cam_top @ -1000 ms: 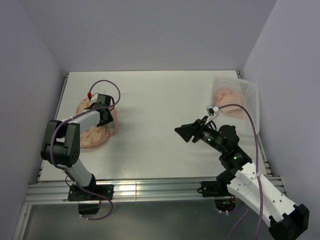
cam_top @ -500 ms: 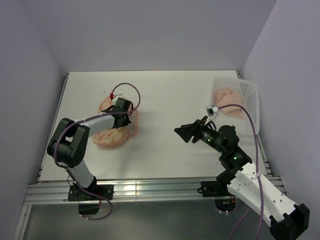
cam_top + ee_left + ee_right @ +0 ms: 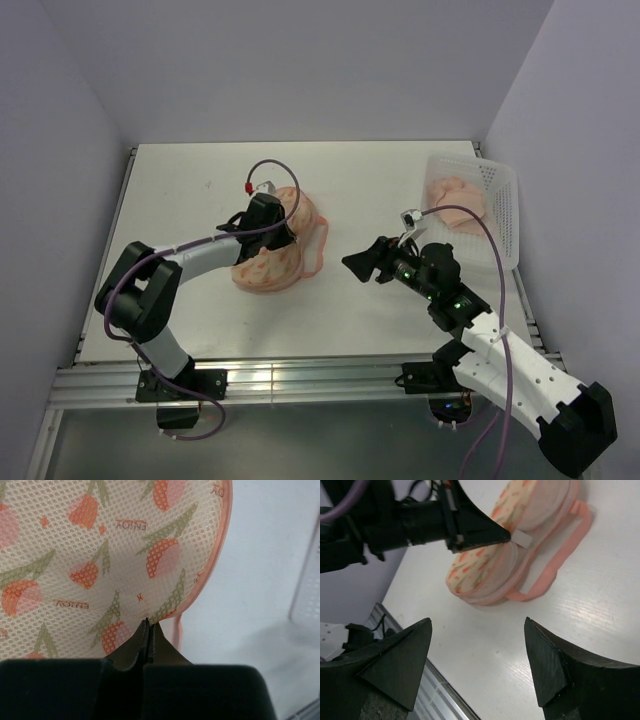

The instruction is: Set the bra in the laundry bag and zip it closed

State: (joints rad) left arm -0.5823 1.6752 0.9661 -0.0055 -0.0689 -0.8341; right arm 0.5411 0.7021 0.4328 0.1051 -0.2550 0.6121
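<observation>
The laundry bag [image 3: 268,268], a peach mesh pouch with orange print and pink zipper trim, lies on the white table left of centre. My left gripper [image 3: 284,234] is shut on its upper edge; in the left wrist view the closed tips [image 3: 147,622] pinch the mesh of the laundry bag [image 3: 100,555]. In the right wrist view the left gripper [image 3: 507,535] sits at the upper rim of the laundry bag [image 3: 495,580], by a white tag. The bra [image 3: 455,200] lies pale pink in the basket at the right. My right gripper [image 3: 352,262] hovers open, right of the bag, with nothing between its tips [image 3: 477,622].
A white perforated basket [image 3: 507,215] stands at the table's right edge, holding the bra. The bag's pink loop [image 3: 318,250] trails toward the right gripper. The table's front rail [image 3: 435,690] runs along the near edge.
My left gripper closed on the laundry bag and dragged it from the far left toward the table's centre. My right gripper opened wider and moved down a little.
</observation>
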